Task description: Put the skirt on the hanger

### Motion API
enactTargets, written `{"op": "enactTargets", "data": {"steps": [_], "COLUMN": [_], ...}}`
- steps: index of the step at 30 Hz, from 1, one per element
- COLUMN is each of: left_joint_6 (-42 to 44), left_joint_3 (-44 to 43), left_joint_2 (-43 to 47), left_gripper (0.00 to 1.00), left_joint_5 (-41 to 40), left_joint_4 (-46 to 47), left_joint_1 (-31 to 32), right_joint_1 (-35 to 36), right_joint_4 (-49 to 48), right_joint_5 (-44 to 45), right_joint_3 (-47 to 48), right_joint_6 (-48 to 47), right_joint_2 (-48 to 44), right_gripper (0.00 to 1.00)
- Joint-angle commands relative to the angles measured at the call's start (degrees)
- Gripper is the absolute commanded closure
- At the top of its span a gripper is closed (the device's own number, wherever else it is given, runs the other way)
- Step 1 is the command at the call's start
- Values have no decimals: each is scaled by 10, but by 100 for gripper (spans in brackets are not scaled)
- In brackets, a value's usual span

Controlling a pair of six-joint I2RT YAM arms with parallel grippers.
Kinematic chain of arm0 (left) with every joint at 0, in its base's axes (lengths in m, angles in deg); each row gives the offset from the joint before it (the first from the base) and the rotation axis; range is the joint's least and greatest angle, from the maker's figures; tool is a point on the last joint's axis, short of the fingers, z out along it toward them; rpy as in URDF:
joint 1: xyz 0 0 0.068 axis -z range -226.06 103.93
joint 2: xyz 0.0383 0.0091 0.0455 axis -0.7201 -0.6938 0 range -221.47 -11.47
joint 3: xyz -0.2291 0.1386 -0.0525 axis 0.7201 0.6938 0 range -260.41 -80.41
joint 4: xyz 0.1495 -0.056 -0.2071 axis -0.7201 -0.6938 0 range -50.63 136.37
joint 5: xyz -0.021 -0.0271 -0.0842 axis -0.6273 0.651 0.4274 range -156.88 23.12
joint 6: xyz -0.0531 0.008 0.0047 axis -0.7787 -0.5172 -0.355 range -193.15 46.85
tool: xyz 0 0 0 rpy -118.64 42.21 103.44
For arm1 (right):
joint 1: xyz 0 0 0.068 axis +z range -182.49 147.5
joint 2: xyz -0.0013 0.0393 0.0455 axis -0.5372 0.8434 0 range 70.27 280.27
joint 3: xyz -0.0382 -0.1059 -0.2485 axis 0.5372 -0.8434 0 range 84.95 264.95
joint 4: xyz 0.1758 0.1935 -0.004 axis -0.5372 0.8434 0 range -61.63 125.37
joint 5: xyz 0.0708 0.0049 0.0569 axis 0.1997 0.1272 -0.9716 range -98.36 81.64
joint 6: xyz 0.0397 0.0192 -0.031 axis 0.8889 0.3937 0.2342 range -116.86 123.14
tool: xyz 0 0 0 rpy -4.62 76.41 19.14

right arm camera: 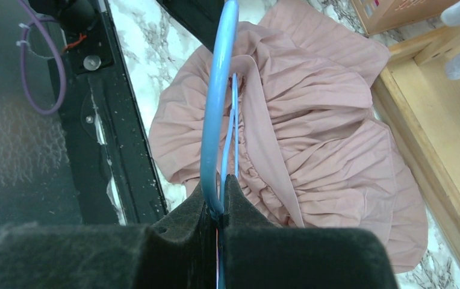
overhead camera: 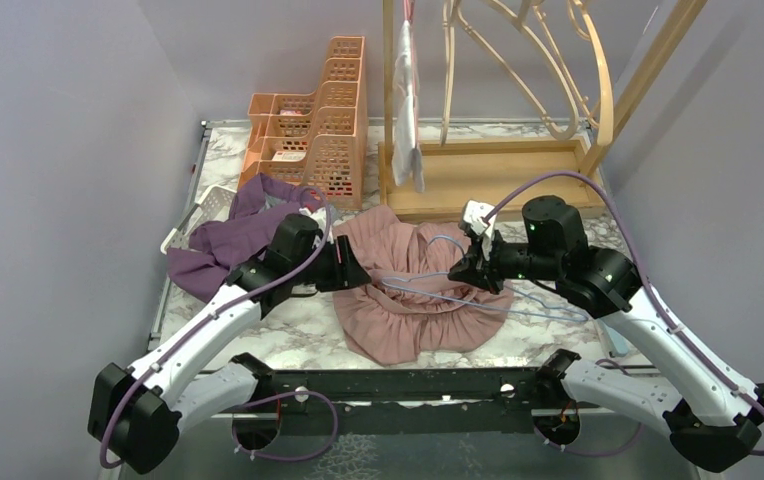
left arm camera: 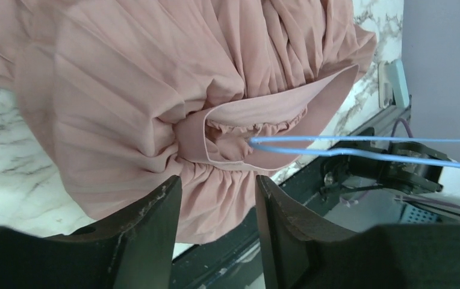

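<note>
Right fingers (right arm camera: 179, 226) clamped shut on blue wire hanger (right arm camera: 215, 108); hanger's far end lies in the waistband opening of pink skirt (right arm camera: 312, 120); left fingers (left arm camera: 155, 211) parted at the gathered waistband, contact unclear; skirt crumpled on marble table (overhead camera: 293, 340), mid-scene, between both arms.

One pink skirt (overhead camera: 408, 300) lies on the worktop (overhead camera: 288, 340), with one blue hanger (right arm camera: 214, 108) across it. Two grippers are at the skirt — left gripper (overhead camera: 360, 274) and right gripper (overhead camera: 458, 276). Left of the skirt: one purple garment (overhead camera: 223, 245) and one white basket (overhead camera: 193, 218). Behind the skirt: one peach organiser (overhead camera: 318, 130), one wooden rack (overhead camera: 488, 175) and one pale cloth (overhead camera: 408, 110).
</note>
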Motion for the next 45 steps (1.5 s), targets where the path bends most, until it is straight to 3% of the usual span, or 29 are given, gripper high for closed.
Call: {"op": "enactTargets", "data": {"steps": [1, 8, 24, 26, 28, 36, 45], "left_joint_6": [-23, -35, -31, -29, -23, -19, -59], "left_joint_3": [-9, -20, -51, -53, -57, -110, -103], "left_joint_2": [-24, -88, -146, -148, -148, -109, -87], "left_gripper": [52, 62, 66, 75, 99, 100, 100], "left_joint_5": [63, 73, 28, 33, 41, 163, 273], "left_joint_4": [16, 23, 17, 16, 10, -10, 60], "left_joint_1": [-1, -1, -1, -1, -1, -1, 0], "right_joint_1": [2, 2, 2, 2, 2, 2, 2], "right_joint_4": [-4, -29, -80, -84, -88, -140, -378], "right_joint_5": [25, 23, -18, -20, -23, -32, -52], "right_joint_3": [-9, -27, -58, -62, -67, -89, -185], "right_joint_6": [-16, -11, -6, -6, -7, 10, 82], "right_joint_2": [-4, -6, 4, 4, 2, -3, -8], "right_gripper": [99, 99, 99, 99, 99, 99, 99]}}
